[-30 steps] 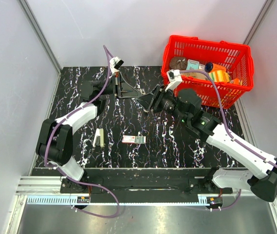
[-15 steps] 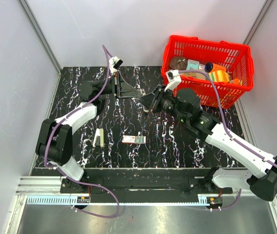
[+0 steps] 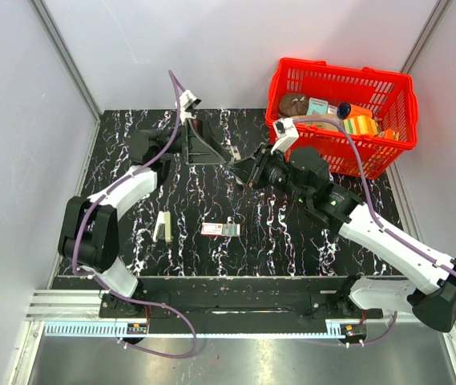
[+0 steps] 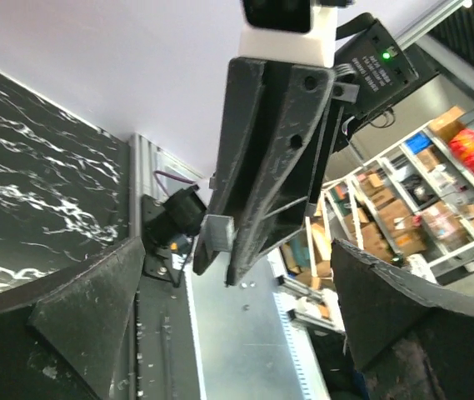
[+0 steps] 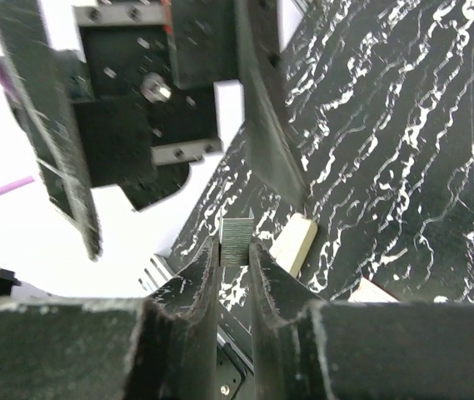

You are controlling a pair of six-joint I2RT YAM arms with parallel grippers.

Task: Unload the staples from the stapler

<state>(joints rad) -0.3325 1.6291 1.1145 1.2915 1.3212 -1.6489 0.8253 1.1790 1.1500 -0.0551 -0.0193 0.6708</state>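
Right wrist: right gripper (image 5: 235,265) pinches what seems a staple strip (image 5: 237,240).

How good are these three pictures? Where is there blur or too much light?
Top external: sharp and evenly lit; only the red basket looks very vivid. Left wrist: the near jaws are dark and soft, and the wall behind is bright. Right wrist: the wall is blown out to white and the jaws are blurred, but the staple strip between them is fairly sharp.
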